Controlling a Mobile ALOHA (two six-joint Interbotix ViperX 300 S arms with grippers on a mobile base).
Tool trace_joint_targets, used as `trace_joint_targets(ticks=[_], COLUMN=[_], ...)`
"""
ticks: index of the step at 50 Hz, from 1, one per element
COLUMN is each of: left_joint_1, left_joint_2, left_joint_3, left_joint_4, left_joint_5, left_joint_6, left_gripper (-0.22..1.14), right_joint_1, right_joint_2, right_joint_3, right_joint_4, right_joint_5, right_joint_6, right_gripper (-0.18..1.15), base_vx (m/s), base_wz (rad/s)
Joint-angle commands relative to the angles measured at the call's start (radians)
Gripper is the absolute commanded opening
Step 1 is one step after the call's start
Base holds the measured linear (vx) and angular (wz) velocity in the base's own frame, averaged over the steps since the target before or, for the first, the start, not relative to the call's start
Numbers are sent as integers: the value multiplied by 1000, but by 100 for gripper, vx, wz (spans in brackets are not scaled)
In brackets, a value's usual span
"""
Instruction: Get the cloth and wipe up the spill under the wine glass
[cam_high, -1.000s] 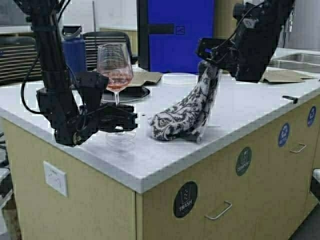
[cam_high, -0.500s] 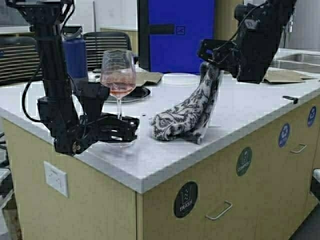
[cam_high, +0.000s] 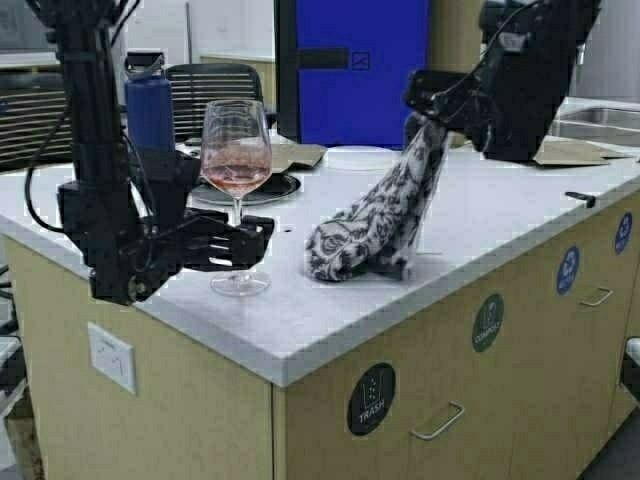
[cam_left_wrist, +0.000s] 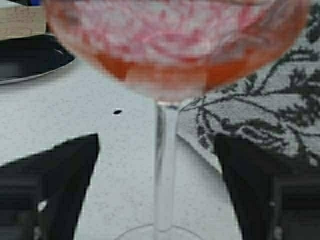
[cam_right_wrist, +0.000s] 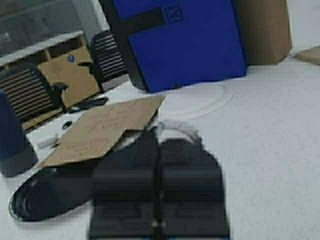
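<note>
Reaching low over the counter (cam_high: 480, 215), the left gripper (cam_high: 250, 243) has its fingers spread either side of the wine glass (cam_high: 236, 185) stem, not touching; the raised right gripper (cam_high: 428, 110) pinches the cloth (cam_high: 375, 225), which trails down onto the counter. From the left wrist, the stem (cam_left_wrist: 164, 165) stands between both fingers (cam_left_wrist: 55, 185). From the right wrist, the jaws press together.
</note>
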Motion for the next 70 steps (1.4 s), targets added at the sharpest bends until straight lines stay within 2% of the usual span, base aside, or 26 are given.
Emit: trace_joint_targets(ticks=[1, 15, 24, 32, 43, 49, 57, 70], left_joint_1=[-2, -2, -6, -29, -29, -29, -29, -29], left_joint_2=[-80, -161, -170, -258, -472, -624, -853, -1178], left_joint_3=[77, 288, 373, 483, 594, 597, 549, 397], left_joint_4=[-14, -26, -21, -29, -104, -112, -118, -118], left_joint_5=[-58, -106, -130, -112, -3, 115, 368, 810], left_joint_6=[20, 54, 41, 31, 18, 8, 5, 6], left_gripper=[100, 100, 100, 100, 100, 100, 100, 100], right_joint_1=[-40, -61, -60, -58, -58, -58, -58, -58], right_joint_2=[-91, -179, -192, -258, -433, -537, -640, -736], right_joint_3=[20, 155, 235, 298, 324, 290, 216, 129], right_joint_4=[3, 0, 0, -3, -58, -107, -147, -164], right_joint_5=[-18, -18, -18, -5, 258, 422, 644, 862], right_joint_6=[-3, -58, -77, -80, -87, -106, -149, -206], right_gripper=[7, 7, 7, 7, 7, 7, 7, 7], base_vx=[0, 0, 0, 0, 0, 0, 0, 0], base_wz=[0, 0, 0, 0, 0, 0, 0, 0])
